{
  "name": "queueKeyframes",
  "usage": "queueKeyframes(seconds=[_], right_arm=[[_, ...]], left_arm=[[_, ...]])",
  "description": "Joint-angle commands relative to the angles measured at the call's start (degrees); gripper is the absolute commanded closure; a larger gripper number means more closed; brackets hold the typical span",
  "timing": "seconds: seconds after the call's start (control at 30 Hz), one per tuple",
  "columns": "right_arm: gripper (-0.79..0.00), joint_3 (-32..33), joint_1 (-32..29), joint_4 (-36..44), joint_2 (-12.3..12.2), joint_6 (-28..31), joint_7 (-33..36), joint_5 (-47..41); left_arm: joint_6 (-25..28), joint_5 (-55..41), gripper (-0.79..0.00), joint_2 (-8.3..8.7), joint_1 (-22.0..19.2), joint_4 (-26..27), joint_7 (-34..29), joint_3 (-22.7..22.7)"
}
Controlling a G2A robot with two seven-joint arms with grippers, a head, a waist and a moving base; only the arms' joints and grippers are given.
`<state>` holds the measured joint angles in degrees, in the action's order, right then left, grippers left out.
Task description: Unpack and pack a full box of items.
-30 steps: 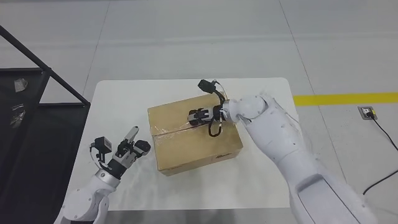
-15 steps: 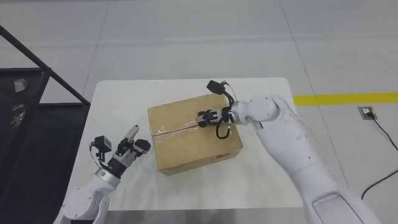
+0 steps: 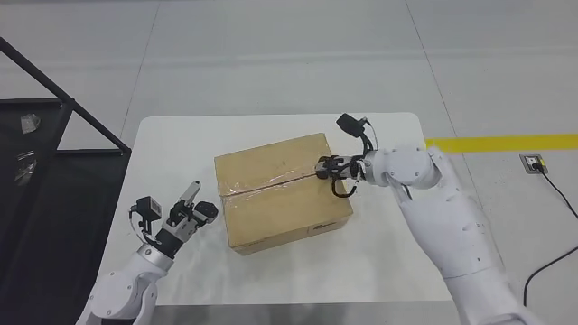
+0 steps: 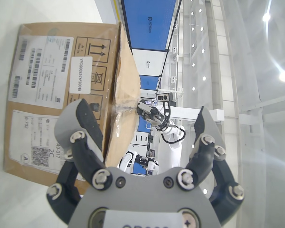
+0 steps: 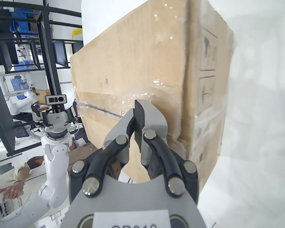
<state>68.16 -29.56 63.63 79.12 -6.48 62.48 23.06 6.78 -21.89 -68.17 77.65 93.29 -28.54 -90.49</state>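
A brown cardboard box point(image 3: 280, 190), closed and sealed with clear tape along its top seam, sits in the middle of the white table point(image 3: 181, 144). My right gripper point(image 3: 325, 168) is shut with nothing in it, its tips at the taped seam near the box's right top edge point(image 5: 137, 110). The box point(image 5: 144, 72) stands close in front of it. My left gripper point(image 3: 194, 212) is open and empty, low over the table left of the box. Its fingers point(image 4: 87, 119) are beside the box's labelled side point(image 4: 59, 84), a short way off.
A black metal frame point(image 3: 45, 99) stands off the table's left edge. The table surface point(image 3: 388, 253) lies bare in front and to the right of the box. A yellow floor line point(image 3: 488, 143) runs past the right side.
My right gripper has slid rightward along the taped seam, from the middle of the box top to its right edge. The left arm has stayed put.
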Motion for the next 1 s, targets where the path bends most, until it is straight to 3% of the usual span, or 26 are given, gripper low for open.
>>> queueKeyframes(seconds=[0.0,0.3,0.5,0.53,0.57,0.6,0.63,0.83,0.97], right_arm=[[0.0,0.8,-0.37,0.32,-0.31,-0.19,0.05,-0.23],[0.0,6.43,-4.58,5.27,-2.15,1.65,-1.4,-2.29],[-0.009,13.58,-13.76,15.39,-3.7,11.87,-6.29,-8.23],[-0.459,14.05,-14.85,16.24,-3.79,13.91,-6.48,-9.57],[-0.785,14.05,-14.85,16.24,-3.79,13.91,-6.48,-9.57],[-0.785,14.05,-14.85,16.24,-3.79,13.91,-6.48,-9.57],[-0.041,14.14,-15.28,16.44,-3.81,15.3,-6.57,-10.09],[-0.425,14.05,-14.84,16.23,-3.79,13.83,-6.48,-9.55],[-0.613,14.05,-14.85,16.24,-3.79,13.92,-6.48,-9.57]], left_arm=[[0.03,-0.2,-0.785,0.04,0.0,-0.2,-0.13,-0.23],[1.46,-2.32,-0.785,0.3,1.23,0.69,-1.15,-2.54],[3.23,-4.61,-0.785,0.7,4.68,4.39,-3.22,-6.46],[3.4,-4.94,-0.785,0.79,5.2,4.87,-3.64,-7.28],[3.45,-5.17,-0.785,0.85,5.52,5.16,-3.95,-7.82],[3.45,-5.17,-0.785,0.85,5.52,5.16,-3.95,-7.82],[3.45,-5.14,-0.784,0.84,5.44,5.11,-3.89,-7.7],[3.45,-5.17,-0.785,0.85,5.52,5.15,-3.95,-7.82],[3.45,-5.17,-0.785,0.85,5.52,5.15,-3.95,-7.82]])
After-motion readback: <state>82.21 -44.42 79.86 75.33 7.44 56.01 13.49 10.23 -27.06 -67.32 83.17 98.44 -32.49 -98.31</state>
